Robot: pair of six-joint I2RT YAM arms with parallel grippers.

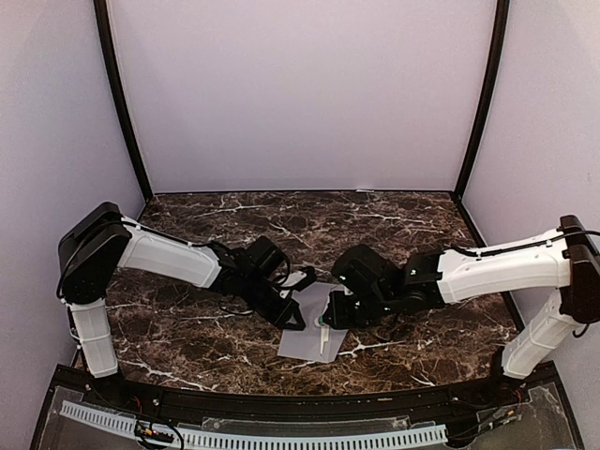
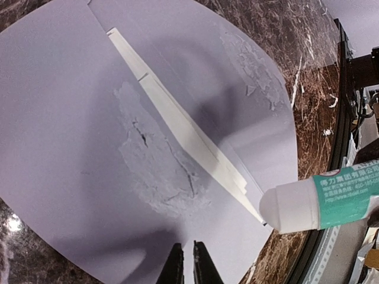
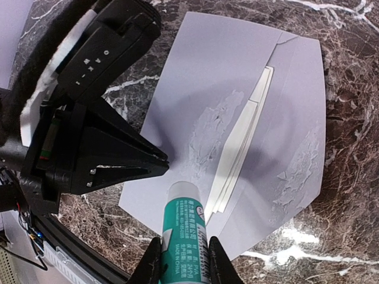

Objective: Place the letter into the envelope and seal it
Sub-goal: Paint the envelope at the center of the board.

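Observation:
The grey envelope lies flat on the table between the two arms. The letter is inside the envelope, with only a narrow cream strip showing at the opening. My left gripper is shut, its tips down on the envelope's near-left part. In the right wrist view it shows as a black wedge. My right gripper is shut on a green and white glue stick. The stick's white end hovers just by the strip's lower end.
Two rough, whitish patches mark the envelope's surface. The dark marble table ends at a black frame with a white cable rail in front. Lavender walls close in the back and sides.

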